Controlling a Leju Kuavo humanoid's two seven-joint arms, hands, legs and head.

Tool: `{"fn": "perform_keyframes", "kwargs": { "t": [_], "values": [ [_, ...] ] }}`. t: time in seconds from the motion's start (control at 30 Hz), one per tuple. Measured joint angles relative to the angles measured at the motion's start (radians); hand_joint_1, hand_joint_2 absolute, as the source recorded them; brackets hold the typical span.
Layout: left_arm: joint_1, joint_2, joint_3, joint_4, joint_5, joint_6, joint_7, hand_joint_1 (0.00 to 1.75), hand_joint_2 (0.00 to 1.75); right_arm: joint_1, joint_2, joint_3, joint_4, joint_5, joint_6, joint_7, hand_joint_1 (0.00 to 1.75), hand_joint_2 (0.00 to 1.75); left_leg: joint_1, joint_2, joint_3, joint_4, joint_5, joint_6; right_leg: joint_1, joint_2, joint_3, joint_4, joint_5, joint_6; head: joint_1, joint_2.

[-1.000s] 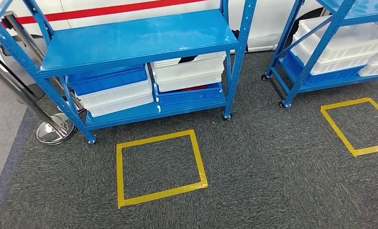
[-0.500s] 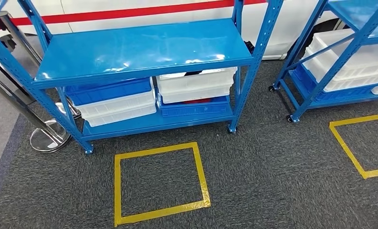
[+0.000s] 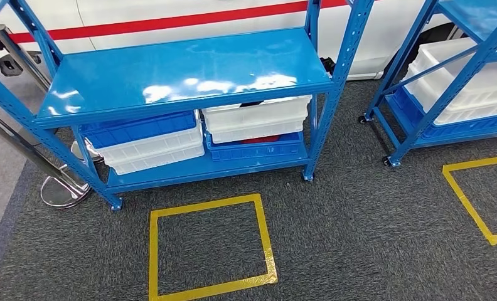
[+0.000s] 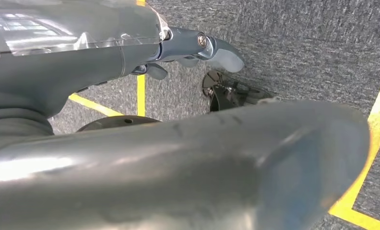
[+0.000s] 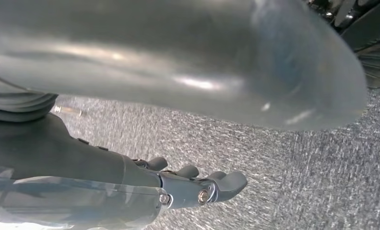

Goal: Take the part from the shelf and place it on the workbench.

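Ahead, shelf (image 3: 183, 75) faces carpet (image 3: 359, 238); tape square (image 3: 208, 248) between.

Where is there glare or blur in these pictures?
Head view: sharp, white glare patches on the blue shelf top. Left wrist view: a large blurred grey thumb up close, carpet behind in focus. Right wrist view: the same blurred thumb, carpet streaked.

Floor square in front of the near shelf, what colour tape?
Yellow tape square on dark grey carpet; head view shows it best.
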Motion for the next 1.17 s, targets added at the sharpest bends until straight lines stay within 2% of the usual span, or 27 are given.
{"fn": "perform_keyframes", "kwargs": {
  "t": [0.13,0.17,0.23,0.27,0.3,0.37,0.4,0.43,0.47,0.53,0.57,0.6,0.63,0.7,0.73,0.8,0.83,0.87,0.9,0.93,0.97,1.0,1.03,1.1,1.13,1.17],
  "values": [
    [0.000,0.000,0.000,0.000,-0.003,0.000,0.000,0.00,0.00,-0.001,0.001,0.003,0.000,0.023,-0.001,-0.001,0.00,0.00,-0.001,0.000,0.003,-0.002,-0.003,-0.004,-0.001,0.000,0.002,-0.002,-0.002,0.000,0.000,0.000],
    [0.000,0.000,0.000,0.000,-0.004,0.000,0.000,0.00,0.00,-0.001,0.001,0.004,0.000,0.027,-0.002,-0.002,0.00,0.00,-0.001,0.000,0.005,-0.007,-0.001,-0.001,-0.003,-0.001,0.005,-0.007,0.000,0.003,0.000,0.000],
    [-0.001,0.000,0.000,0.000,-0.004,0.001,0.000,0.00,0.00,-0.003,0.003,0.007,-0.001,0.031,0.001,-0.003,0.00,0.00,0.004,-0.001,0.029,-0.045,0.018,0.006,-0.002,-0.001,0.015,-0.017,0.002,0.011,0.000,0.000],
    [-0.001,0.000,0.000,0.000,-0.004,0.002,0.000,0.00,0.00,-0.004,0.003,0.007,-0.001,0.031,0.004,-0.002,0.00,0.00,0.008,-0.002,0.044,-0.069,0.030,0.009,-0.001,-0.001,0.013,-0.007,-0.006,0.015,0.000,0.000],
    [-0.001,-0.001,0.000,0.000,-0.005,0.002,0.000,0.00,0.00,-0.004,0.003,0.008,-0.001,0.031,0.008,-0.001,0.00,0.00,0.013,-0.003,0.057,-0.088,0.040,0.009,-0.001,-0.001,0.000,0.022,-0.024,0.020,0.000,0.000],
    [0.000,-0.001,0.000,0.000,-0.006,0.001,0.000,0.00,0.00,-0.004,0.002,0.008,-0.001,0.029,0.014,0.001,0.00,0.00,0.018,-0.006,0.063,-0.097,0.044,0.006,-0.010,-0.001,-0.059,0.135,-0.074,0.034,0.000,0.000],
    [0.001,-0.001,0.000,0.000,-0.007,0.001,0.000,0.00,0.00,-0.004,0.002,0.008,-0.001,0.027,0.015,0.002,0.00,0.00,0.020,-0.010,0.063,-0.094,0.042,0.003,-0.017,-0.002,-0.089,0.189,-0.089,0.042,0.000,0.000],
    [0.002,-0.001,0.000,0.000,-0.009,0.000,0.000,0.00,0.00,-0.004,0.001,0.008,-0.001,0.026,0.017,0.003,0.00,0.00,0.024,-0.015,0.063,-0.090,0.038,-0.002,-0.024,-0.002,-0.106,0.217,-0.087,0.050,0.000,0.000],
    [0.003,-0.001,0.000,0.000,-0.011,-0.001,0.001,0.00,0.00,-0.003,0.001,0.008,-0.001,0.024,0.018,0.004,0.00,0.00,0.029,-0.023,0.063,-0.082,0.032,-0.009,-0.031,-0.001,-0.105,0.208,-0.067,0.059,0.000,0.000],
    [0.003,-0.001,0.000,0.000,-0.014,-0.004,0.004,0.00,0.00,0.000,0.000,0.008,-0.001,0.021,0.018,0.005,0.00,0.00,0.041,-0.040,0.059,-0.054,0.011,-0.029,-0.046,0.016,-0.056,0.101,-0.002,0.078,0.000,0.000],
    [0.002,-0.001,0.000,0.000,-0.015,-0.005,0.005,0.00,0.00,0.001,0.000,0.008,-0.001,0.020,0.019,0.006,0.00,0.00,0.045,-0.048,0.052,-0.035,-0.004,-0.040,-0.050,0.033,-0.031,0.051,0.014,0.081,0.001,0.000],
    [0.001,0.000,0.000,0.000,-0.016,-0.006,0.006,0.00,0.00,0.002,0.000,0.008,0.000,0.019,0.019,0.006,0.00,0.00,0.047,-0.054,0.045,-0.019,-0.016,-0.049,-0.052,0.046,-0.014,0.019,0.018,0.077,0.000,0.000],
    [0.000,0.000,0.000,0.000,-0.016,-0.006,0.006,0.00,0.00,0.002,-0.001,0.008,0.000,0.019,0.019,0.006,0.00,0.00,0.048,-0.060,0.039,-0.010,-0.024,-0.056,-0.050,0.055,-0.009,0.011,0.009,0.069,0.000,0.000],
    [-0.001,0.000,-0.001,0.000,-0.018,-0.008,0.007,0.00,0.00,-0.002,-0.001,0.008,0.000,0.018,0.020,0.006,0.00,0.00,0.052,-0.074,0.036,-0.007,-0.029,-0.067,-0.044,0.040,-0.009,0.015,0.001,0.046,-0.001,0.000],
    [0.000,0.000,-0.001,0.000,-0.019,-0.009,0.007,0.00,0.00,-0.003,-0.001,0.008,0.000,0.018,0.020,0.006,0.00,0.00,0.054,-0.069,0.035,-0.002,-0.032,-0.072,-0.043,0.030,-0.006,0.013,-0.001,0.037,-0.001,0.000],
    [-0.001,0.000,-0.001,0.000,-0.021,-0.011,0.007,0.00,0.00,-0.001,-0.001,0.008,0.000,0.018,0.021,0.007,0.00,0.00,0.054,-0.028,0.004,0.060,-0.063,-0.081,-0.044,0.004,-0.002,0.009,-0.004,0.023,-0.001,0.000],
    [-0.002,0.000,-0.002,0.000,-0.022,-0.012,0.007,0.00,0.00,0.001,-0.001,0.008,0.000,0.018,0.021,0.007,0.00,0.00,0.054,0.000,-0.029,0.123,-0.090,-0.085,-0.042,-0.009,0.000,0.008,-0.006,0.019,-0.001,0.000],
    [-0.003,0.000,-0.002,0.000,-0.022,-0.013,0.007,0.00,0.00,0.003,-0.001,0.008,0.000,0.017,0.021,0.008,0.00,0.00,0.054,0.016,-0.070,0.195,-0.119,-0.088,-0.040,-0.022,0.001,0.008,-0.009,0.016,-0.001,0.000],
    [-0.004,0.000,-0.003,0.000,-0.023,-0.014,0.007,0.00,0.00,0.004,-0.001,0.008,0.000,0.017,0.021,0.009,0.00,0.00,0.055,0.024,-0.109,0.258,-0.138,-0.090,-0.038,-0.035,0.001,0.008,-0.011,0.014,-0.001,0.000],
    [-0.003,0.000,-0.003,0.000,-0.023,-0.014,0.007,0.00,0.00,0.004,-0.001,0.008,0.000,0.017,0.021,0.010,0.00,0.00,0.055,0.027,-0.135,0.294,-0.139,-0.090,-0.036,-0.047,0.003,0.008,-0.013,0.013,-0.001,0.000],
    [-0.001,0.000,-0.003,0.000,-0.023,-0.014,0.007,0.00,0.00,0.003,-0.001,0.008,0.000,0.017,0.021,0.012,0.00,0.00,0.055,0.030,-0.144,0.296,-0.122,-0.089,-0.035,-0.057,0.006,0.008,-0.015,0.013,-0.001,0.000],
    [0.000,0.000,-0.003,0.000,-0.023,-0.014,0.007,0.00,0.00,0.003,-0.001,0.008,0.000,0.017,0.021,0.013,0.00,0.00,0.054,0.033,-0.133,0.259,-0.088,-0.085,-0.033,-0.068,0.010,0.008,-0.018,0.013,-0.001,0.000],
    [0.000,0.000,-0.003,0.000,-0.023,-0.014,0.007,0.00,0.00,0.002,0.000,0.008,0.000,0.017,0.021,0.014,0.00,0.00,0.052,0.045,-0.107,0.193,-0.044,-0.078,-0.031,-0.078,0.016,0.008,-0.021,0.014,-0.001,0.000],
    [-0.002,0.001,-0.003,0.000,-0.023,-0.014,0.007,0.00,0.00,0.001,0.002,0.008,0.000,0.017,0.022,0.015,0.00,0.00,0.040,0.090,-0.057,0.068,0.012,-0.059,-0.028,-0.098,0.027,0.007,-0.026,0.019,-0.001,0.000],
    [-0.003,0.002,-0.003,0.000,-0.023,-0.013,0.006,0.00,0.00,0.002,0.003,0.008,0.000,0.017,0.022,0.015,0.00,0.00,0.034,0.106,-0.045,0.034,0.023,-0.051,-0.027,-0.107,0.030,0.005,-0.027,0.024,-0.001,0.000],
    [-0.004,0.002,-0.003,0.000,-0.023,-0.013,0.006,0.00,0.00,0.002,0.004,0.008,0.000,0.017,0.022,0.015,0.00,0.00,0.030,0.117,-0.043,0.024,0.020,-0.047,-0.026,-0.111,0.031,0.005,-0.028,0.027,-0.001,0.000]
  ]
}}
